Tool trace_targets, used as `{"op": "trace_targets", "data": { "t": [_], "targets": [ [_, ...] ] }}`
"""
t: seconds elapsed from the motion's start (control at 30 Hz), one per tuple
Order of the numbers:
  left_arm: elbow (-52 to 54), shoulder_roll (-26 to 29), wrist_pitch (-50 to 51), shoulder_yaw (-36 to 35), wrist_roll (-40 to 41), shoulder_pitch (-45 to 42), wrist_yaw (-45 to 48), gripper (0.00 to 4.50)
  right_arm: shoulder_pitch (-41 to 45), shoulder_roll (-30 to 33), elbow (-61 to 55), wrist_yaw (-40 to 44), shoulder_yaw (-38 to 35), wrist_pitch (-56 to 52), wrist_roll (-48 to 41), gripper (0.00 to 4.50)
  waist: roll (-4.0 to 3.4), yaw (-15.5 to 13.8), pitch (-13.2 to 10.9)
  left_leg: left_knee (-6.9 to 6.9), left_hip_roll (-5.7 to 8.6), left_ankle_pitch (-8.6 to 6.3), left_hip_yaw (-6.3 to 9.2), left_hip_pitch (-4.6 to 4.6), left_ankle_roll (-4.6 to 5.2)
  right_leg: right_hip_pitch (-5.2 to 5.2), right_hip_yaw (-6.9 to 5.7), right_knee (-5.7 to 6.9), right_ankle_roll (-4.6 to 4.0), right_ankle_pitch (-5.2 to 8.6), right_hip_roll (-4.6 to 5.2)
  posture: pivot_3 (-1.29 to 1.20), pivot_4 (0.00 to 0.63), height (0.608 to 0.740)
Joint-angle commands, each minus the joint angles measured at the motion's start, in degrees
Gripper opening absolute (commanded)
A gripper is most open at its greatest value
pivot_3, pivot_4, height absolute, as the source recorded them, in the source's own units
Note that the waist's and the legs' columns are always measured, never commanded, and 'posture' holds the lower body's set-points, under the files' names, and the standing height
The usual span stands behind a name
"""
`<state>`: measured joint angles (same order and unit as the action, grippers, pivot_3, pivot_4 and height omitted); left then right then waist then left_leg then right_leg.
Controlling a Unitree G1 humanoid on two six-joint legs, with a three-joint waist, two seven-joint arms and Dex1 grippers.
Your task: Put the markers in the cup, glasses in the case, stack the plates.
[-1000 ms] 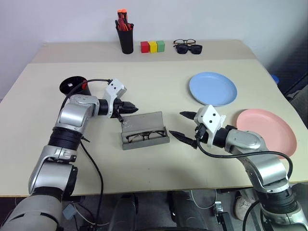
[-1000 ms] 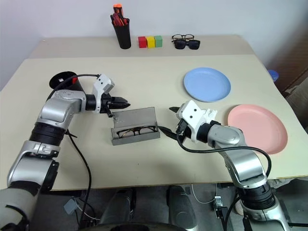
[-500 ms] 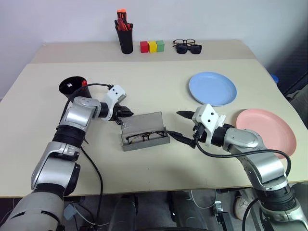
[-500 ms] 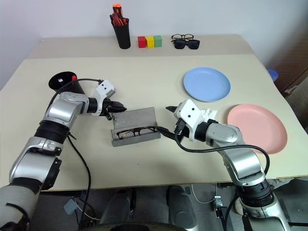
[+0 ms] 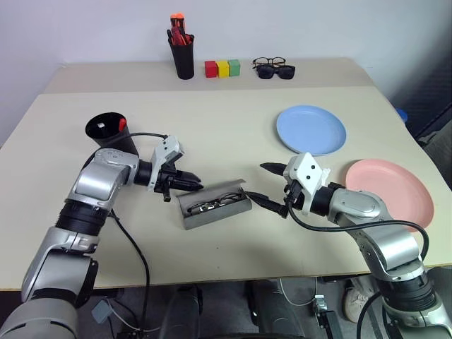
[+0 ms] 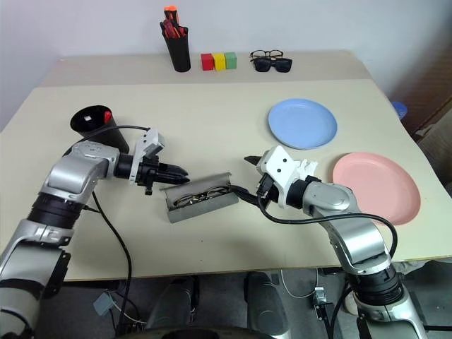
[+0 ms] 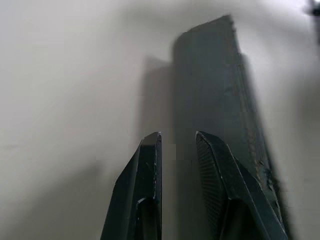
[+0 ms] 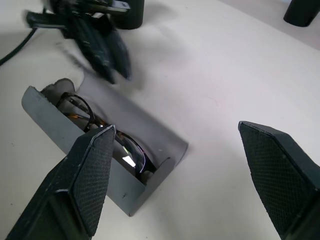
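Showing two plates, one cup, one case; left gripper nearly closed, empty; right gripper spread wide, empty.

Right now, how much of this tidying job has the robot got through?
Done: a red-capped marker stands in the black cup, and the wire-framed glasses lie in the grey case. In hand: the case is half open; the left gripper is at its lid, nearly shut, and the right gripper waits open at the other end. Left: the blue plate and pink plate lie apart, unstacked.
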<state>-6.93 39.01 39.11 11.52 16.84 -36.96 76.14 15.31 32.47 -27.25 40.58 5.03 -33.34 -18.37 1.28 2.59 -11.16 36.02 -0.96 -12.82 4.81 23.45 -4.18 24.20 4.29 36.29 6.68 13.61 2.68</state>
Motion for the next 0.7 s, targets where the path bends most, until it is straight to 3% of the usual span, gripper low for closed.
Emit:
{"op": "trace_targets", "data": {
  "t": [0.03,0.17,0.37,0.57,0.67,0.7],
  "targets": [
    [6.20,2.40,-0.80,-0.07,0.96,2.62,0.97,1.07,2.62,-0.17,0.39,-1.49,-2.22,-0.78,-0.67,4.01,0.00,-0.02,0.00,0.01,0.00,0.00,0.00,0.00,0.00,0.00,0.00,0.00,0.00,0.00,0.00,0.00,0.150,0.740],
    [6.96,3.56,-8.07,1.13,-2.91,5.99,-1.17,1.07,7.66,1.03,8.67,-5.85,-1.78,-2.79,4.37,4.01,-0.01,-0.08,0.00,0.04,0.00,0.00,-0.03,-0.02,0.00,-0.01,0.02,0.00,-0.19,0.09,0.01,0.00,0.150,0.740],
    [5.31,-4.63,-12.92,-11.00,2.83,5.12,-12.64,1.07,16.86,2.61,28.12,-12.14,3.81,0.97,17.53,4.01,-0.01,-0.17,0.00,0.06,0.01,0.00,-0.05,0.02,0.00,-0.01,0.01,-0.03,-0.08,0.03,0.03,0.00,0.150,0.740],
    [12.26,-5.17,-11.06,-14.63,6.05,8.72,-16.39,1.07,25.90,0.60,50.52,-16.69,8.14,11.32,26.33,4.01,-0.06,0.41,-0.01,-0.06,0.00,0.00,-0.06,-0.03,0.00,0.06,0.02,0.01,-0.01,-0.03,0.02,0.00,0.150,0.740],
    [16.76,-4.56,-10.06,-15.04,6.63,12.40,-18.46,1.02,29.29,-1.17,58.57,-18.29,8.40,15.35,28.09,3.16,-0.06,0.49,-0.01,-0.02,0.01,0.00,-0.06,-0.04,0.00,0.03,0.04,0.01,0.00,-0.03,0.02,0.00,0.150,0.740],
    [17.91,-4.39,-9.77,-15.13,6.90,13.38,-18.88,1.02,29.70,-1.31,59.55,-18.35,8.52,16.31,28.65,2.69,-0.06,0.53,-0.01,-0.02,0.01,0.00,-0.07,-0.03,0.00,0.03,0.05,0.01,0.00,-0.04,0.03,0.00,0.150,0.740]
  ]
}}
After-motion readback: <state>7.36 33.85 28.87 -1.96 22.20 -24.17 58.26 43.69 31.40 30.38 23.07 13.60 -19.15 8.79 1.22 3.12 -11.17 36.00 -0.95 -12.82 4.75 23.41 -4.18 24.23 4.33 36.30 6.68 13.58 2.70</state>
